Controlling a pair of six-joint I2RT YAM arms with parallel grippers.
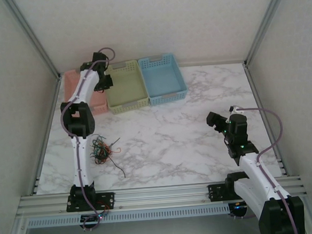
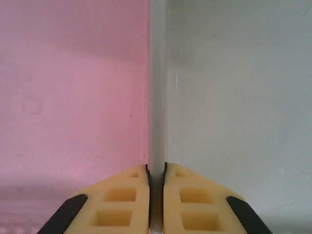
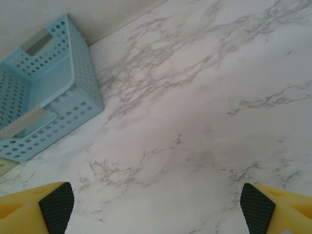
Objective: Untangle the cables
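The cables lie in a loose knot on the near left part of the desk, just right of the left arm. They are hair-thin strands of red, green and black looped over one another, and one dark strand trails out toward the near right. The heap looks tangled at its core, with a few open loops at its edges that could be picked at.

The left tool is far from that heap. It is stretched to the far left of the desk, above the line where the pink basket meets the green basket. Its pads are pressed nearly together, gripping the basket rim between them. No wire shows between them, though one this fine could hide there, so I cannot tell whether it holds a wire as well. Its own camera sees pink on the left, pale grey on the right and a pale ridge between. My guess is that the row of baskets is there to receive the freed wires, which would explain the reach.

The right tool hangs over bare marble on the right side with its fingers spread wide and nothing between them. The blue basket lies off to its far left. It seems parked there to stay out of the other arm's way, ready to pin or pull a strand.
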